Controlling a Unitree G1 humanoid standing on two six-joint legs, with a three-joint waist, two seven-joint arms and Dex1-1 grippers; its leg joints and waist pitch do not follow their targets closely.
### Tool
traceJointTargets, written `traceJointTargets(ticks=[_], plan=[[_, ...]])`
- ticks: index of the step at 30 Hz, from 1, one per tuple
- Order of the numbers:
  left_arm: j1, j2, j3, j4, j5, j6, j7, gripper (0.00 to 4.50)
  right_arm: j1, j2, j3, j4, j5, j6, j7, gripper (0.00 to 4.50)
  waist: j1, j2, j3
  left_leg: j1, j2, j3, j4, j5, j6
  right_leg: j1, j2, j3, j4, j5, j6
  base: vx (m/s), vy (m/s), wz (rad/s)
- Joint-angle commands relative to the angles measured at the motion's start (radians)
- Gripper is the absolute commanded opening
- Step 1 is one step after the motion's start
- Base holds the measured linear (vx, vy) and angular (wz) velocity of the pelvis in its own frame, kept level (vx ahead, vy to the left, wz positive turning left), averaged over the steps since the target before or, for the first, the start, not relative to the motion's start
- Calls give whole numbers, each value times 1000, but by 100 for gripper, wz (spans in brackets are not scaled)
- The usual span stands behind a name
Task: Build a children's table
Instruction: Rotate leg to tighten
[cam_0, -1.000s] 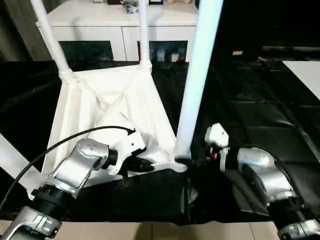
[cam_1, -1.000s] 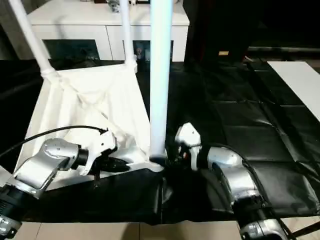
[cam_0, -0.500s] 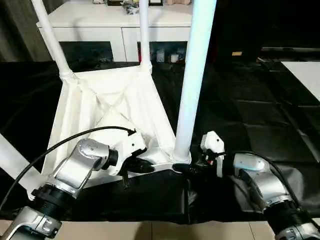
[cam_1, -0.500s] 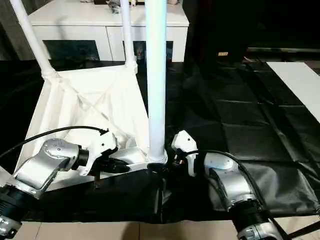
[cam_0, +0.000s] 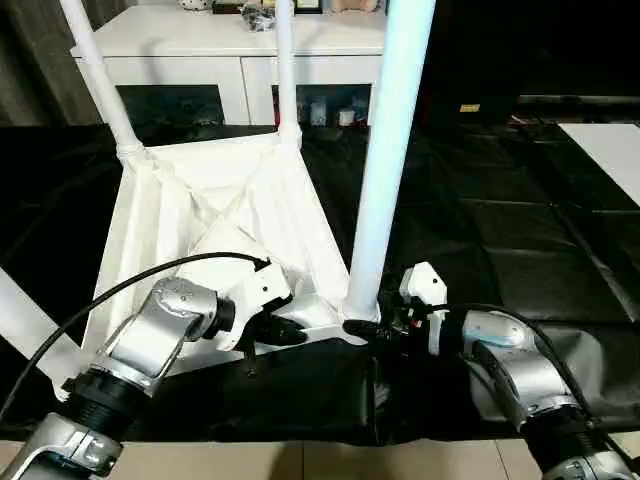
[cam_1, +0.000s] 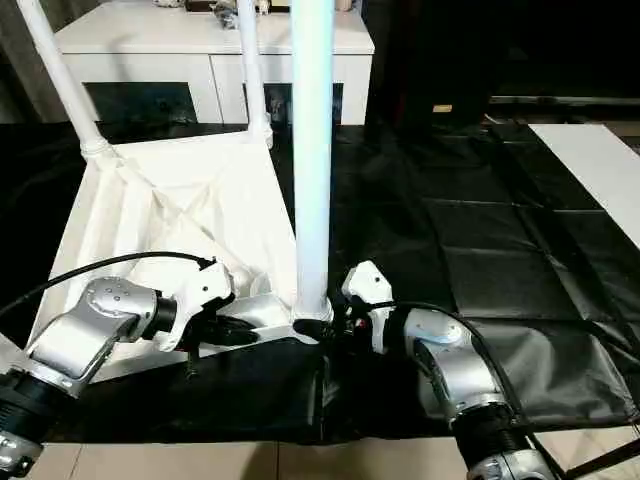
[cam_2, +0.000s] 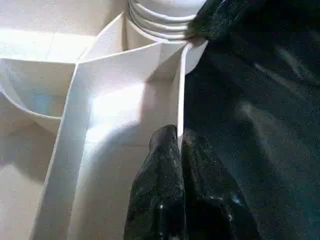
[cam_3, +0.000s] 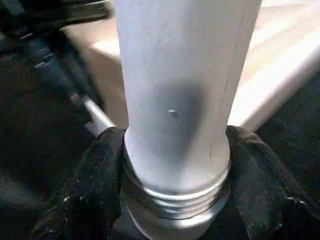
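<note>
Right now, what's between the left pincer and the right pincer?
The tabletop's near rim: the left pincer pinches it, and the right pincer clasps the leg's threaded base. Head views show it.

Near leg (cam_0: 385, 150) top seemingly cropped off.

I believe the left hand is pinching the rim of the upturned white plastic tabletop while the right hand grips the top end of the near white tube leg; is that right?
Not quite: the right hand grips the near white tube leg at its threaded base, beside the corner socket, as the right wrist view shows. The left hand does pinch the rim of the upturned white plastic tabletop.
</note>
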Motion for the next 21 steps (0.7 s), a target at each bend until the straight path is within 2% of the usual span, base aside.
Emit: traceJointTargets(ticks=[1, 2, 4, 6, 7, 8, 11, 12, 15, 16, 18, 20, 21], plan=[[3, -44, -23, 73, 31, 24, 81, 0, -27, 32, -9, 51, -59, -7, -143, 267, -2, -6, -41, 8, 28, -8, -85, -322, 4, 34, -43, 29, -79, -363, -192, 0, 0, 0], [-4, -61, -16, 92, 35, 22, 110, 0, -34, 47, -17, 67, -71, -1, -196, 267, -4, -10, -41, 7, 26, -8, -85, -328, -3, 33, -44, 29, -82, -391, -180, 0, 0, 0], [-27, -123, 8, 151, 42, 23, 202, 0, -55, 109, -54, 109, -89, 43, -383, 267, -12, -9, -38, 8, 23, -13, -87, -362, -14, 29, -45, 28, -92, -486, -139, 0, 0, 0], [-35, -151, 22, 176, 43, 18, 247, 0, -61, 134, -69, 123, -90, 59, -447, 267, -15, -8, -36, 13, 22, -15, -88, -377, -19, 24, -45, 29, -97, -517, -124, 0, 0, 0], [-41, -169, 30, 193, 43, 15, 276, 0, -65, 149, -78, 132, -90, 68, -486, 267, -18, -10, -38, 14, 20, -18, -88, -403, -17, 22, -44, 26, -102, -549, -103, 0, 0, 0], [-52, -196, 40, 224, 52, 10, 330, 0, -71, 174, -84, 147, -100, 84, -551, 267, -20, -12, -37, 14, 20, -17, -88, -407, -16, 20, -43, 26, -104, -552, -99, 0, 0, 0], [-75, -247, 55, 291, 77, -17, 442, 0, -85, 229, -69, 180, -139, 103, -661, 267, -26, -8, -35, 14, 19, -20, -91, -442, -18, 11, -41, 23, -110, -579, -85, 0, 0, 0], [-93, -281, 60, 338, 96, -43, 496, 0, -97, 275, -50, 205, -165, 107, -708, 267, -26, -8, -37, 17, 20, -23, -93, -451, -24, 14, -43, 21, -112, -578, -78, 0, 0, 0], [-101, -293, 52, 351, 104, -66, 498, 0, -91, 300, -19, 179, -149, 81, -626, 267, -26, -11, -38, 17, 19, -24, -97, -463, -11, 18, -44, 20, -118, -575, -61, 0, 0, 0], [-98, -284, 39, 337, 103, -72, 467, 0, -86, 295, -25, 153, -128, 68, -596, 301, -25, -11, -38, 17, 19, -24, -98, -462, -7, 17, -44, 21, -118, -572, -61, 0, 0, 0], [-93, -271, 23, 320, 101, -75, 428, 0, -87, 285, -37, 138, -107, 68, -582, 339, -23, -11, -39, 14, 20, -24, -99, -454, 6, 16, -45, 26, -116, -558, -65, 0, 0, 0], [-77, -240, -1, 280, 90, -77, 352, 0, -91, 248, -42, 121, -82, 74, -508, 339, -21, -9, -40, 11, 22, -25, -101, -442, 8, 19, -47, 27, -114, -538, -71, 0, 0, 0], [-70, -226, -10, 263, 85, -78, 317, 0, -93, 227, -42, 111, -72, 77, -465, 354, -21, -10, -40, 8, 23, -23, -101, -435, 13, 21, -45, 28, -111, -515, -80, 0, 0, 0]])
